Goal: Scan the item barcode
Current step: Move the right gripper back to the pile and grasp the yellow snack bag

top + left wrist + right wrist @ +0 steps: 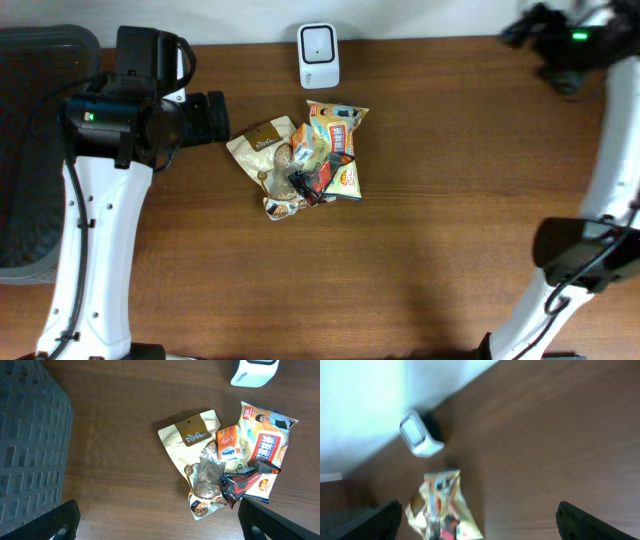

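A heap of snack packets lies mid-table: a beige pouch, an orange and yellow bag, a small orange packet and a black and red wrapper. Behind the heap stands the white barcode scanner. My left gripper hovers just left of the heap, open, with the beige pouch's end in view between its fingers. My right gripper is high at the far right corner, open and empty; its view is blurred.
A dark grey mesh basket fills the table's left end, beside my left arm. The table's back edge runs just behind the scanner, against a pale wall.
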{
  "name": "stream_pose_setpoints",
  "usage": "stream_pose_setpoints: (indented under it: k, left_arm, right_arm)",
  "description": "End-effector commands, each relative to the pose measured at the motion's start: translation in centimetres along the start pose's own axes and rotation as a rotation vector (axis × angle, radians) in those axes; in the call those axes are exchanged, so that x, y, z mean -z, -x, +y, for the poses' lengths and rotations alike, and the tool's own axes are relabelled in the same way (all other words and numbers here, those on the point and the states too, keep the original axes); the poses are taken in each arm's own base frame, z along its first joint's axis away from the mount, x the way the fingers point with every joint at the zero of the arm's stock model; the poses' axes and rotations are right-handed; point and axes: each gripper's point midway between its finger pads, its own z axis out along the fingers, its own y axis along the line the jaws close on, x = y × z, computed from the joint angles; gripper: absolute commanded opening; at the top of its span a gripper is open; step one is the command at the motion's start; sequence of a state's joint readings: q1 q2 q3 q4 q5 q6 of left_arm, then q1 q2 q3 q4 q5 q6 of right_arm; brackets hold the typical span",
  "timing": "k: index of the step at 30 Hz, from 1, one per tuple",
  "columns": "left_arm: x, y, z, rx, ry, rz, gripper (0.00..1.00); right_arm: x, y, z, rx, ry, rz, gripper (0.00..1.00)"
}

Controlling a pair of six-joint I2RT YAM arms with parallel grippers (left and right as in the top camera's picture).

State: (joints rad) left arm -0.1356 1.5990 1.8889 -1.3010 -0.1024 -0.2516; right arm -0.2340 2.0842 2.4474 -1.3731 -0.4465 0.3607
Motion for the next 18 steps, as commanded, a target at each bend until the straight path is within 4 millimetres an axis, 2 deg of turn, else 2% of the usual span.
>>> stream_pose_setpoints:
  k: [1, 7, 13, 15, 18]
  left_arm:
    - [0.0, 0.1, 0.1, 0.009, 0.006, -0.002, 0.99]
    - [0.0, 0.1, 0.1, 0.009, 0.006, -0.002, 0.99]
    - [0.0, 0.1, 0.1, 0.009, 0.006, -0.002, 0.99]
    - [0.0, 0.1, 0.1, 0.009, 0.006, -0.002, 0.99]
    - [0.0, 0.1, 0.1, 0.009, 0.006, -0.002, 0.99]
  right_arm:
    - [-3.9, -3.7, 4.0, 0.193, -0.039, 0.089, 0.99]
    - [-8.9, -8.9, 8.1, 0.358, -0.120, 0.173, 0.99]
    - [-13.9, -13.6, 9.8, 0.443, -0.155, 0.285, 0.99]
    - [-15.6, -15.0, 9.8, 0.455, -0.164, 0.325, 0.87]
    - [-17.9, -17.1, 9.7, 0.467, -0.175, 0.385, 0.77]
